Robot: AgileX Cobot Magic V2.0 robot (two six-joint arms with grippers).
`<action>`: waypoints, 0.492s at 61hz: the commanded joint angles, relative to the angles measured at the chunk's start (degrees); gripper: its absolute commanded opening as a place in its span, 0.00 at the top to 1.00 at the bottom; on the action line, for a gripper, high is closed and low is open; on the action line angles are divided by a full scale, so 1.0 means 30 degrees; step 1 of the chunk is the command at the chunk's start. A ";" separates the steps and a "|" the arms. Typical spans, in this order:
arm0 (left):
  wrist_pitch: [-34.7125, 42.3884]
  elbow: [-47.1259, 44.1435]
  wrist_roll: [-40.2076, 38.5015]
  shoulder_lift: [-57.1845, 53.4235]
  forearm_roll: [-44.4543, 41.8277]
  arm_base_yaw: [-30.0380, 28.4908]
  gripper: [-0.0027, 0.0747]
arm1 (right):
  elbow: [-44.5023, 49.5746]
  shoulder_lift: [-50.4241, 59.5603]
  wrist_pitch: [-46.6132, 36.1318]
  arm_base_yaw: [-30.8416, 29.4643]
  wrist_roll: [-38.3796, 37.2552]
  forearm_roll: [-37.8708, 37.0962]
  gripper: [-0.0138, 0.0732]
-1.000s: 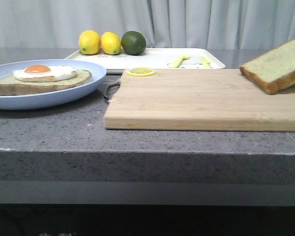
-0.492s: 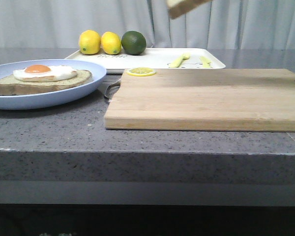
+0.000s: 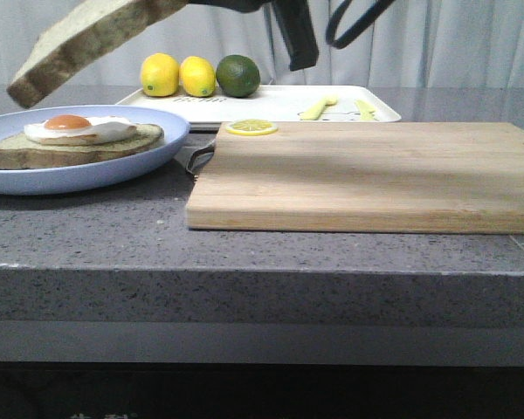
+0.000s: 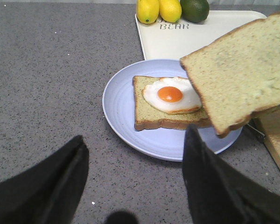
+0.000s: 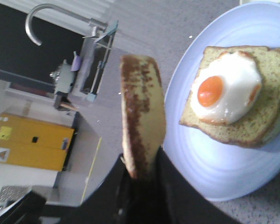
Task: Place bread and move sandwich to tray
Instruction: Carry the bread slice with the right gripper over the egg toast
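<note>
Right gripper (image 5: 141,179): closed on one edge of the bread (image 5: 142,140), black fingers (image 5: 172,186) pinching the slice from both faces. Bread (image 3: 87,39) held in the air, tilted, above the 12 o'clock side of the blue plate (image 3: 113,170), clear of the egg. Left gripper (image 4: 133,179): spread wide, nothing between the fingers (image 4: 51,182), hovering over the grey counter (image 4: 46,70) at the plate's 6 o'clock in the left wrist view.

On the plate: one bread slice (image 4: 151,109) lying flat, one fried egg (image 4: 171,95) with an orange yolk on top, together the open sandwich (image 3: 70,140).

At the plate's 1 o'clock in the front view: white tray (image 3: 279,103), printed "BEAR" (image 4: 174,26) in grey capitals near the fruit; a second line above the word, hidden by the fruit, not readable. On the tray's far left corner: two lemons (image 3: 160,74) and one lime (image 3: 237,76) in a row, touching. Farther right on the tray: two pale yellow utensils (image 3: 319,107), type not clear.

At the plate's 3 o'clock: one wooden cutting board (image 3: 367,175), one lemon slice (image 3: 251,127) on its far left corner.
</note>
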State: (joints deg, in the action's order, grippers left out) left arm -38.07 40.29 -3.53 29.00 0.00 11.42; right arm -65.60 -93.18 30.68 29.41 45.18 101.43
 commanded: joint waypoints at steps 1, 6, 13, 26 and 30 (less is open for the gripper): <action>0.1568 0.0501 0.0034 0.0218 0.0000 0.0171 0.40 | -0.1318 0.0369 -0.2526 0.1098 -0.0306 0.1843 0.73; 0.1568 0.0501 0.0034 0.0218 0.0000 0.0171 0.40 | -0.2195 -0.0343 -0.3689 0.1799 -0.1138 0.1843 0.73; 0.1568 0.0501 0.0034 0.0218 0.0000 0.0171 0.40 | -0.3577 -0.1692 -0.4051 0.2254 -0.2869 0.1843 0.73; 0.1568 0.0501 0.0034 0.0218 0.0000 0.0171 0.40 | -0.6257 -0.4276 -0.4159 0.2757 -0.5116 0.1843 0.73; 0.1568 0.0501 0.0034 0.0218 0.0000 0.0171 0.40 | -0.6749 -0.4768 -0.4234 0.2775 -0.5372 0.1843 0.73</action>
State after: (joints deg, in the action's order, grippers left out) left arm -38.07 40.29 -3.53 29.00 0.00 11.42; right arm -82.02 -109.10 16.72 37.62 30.17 103.46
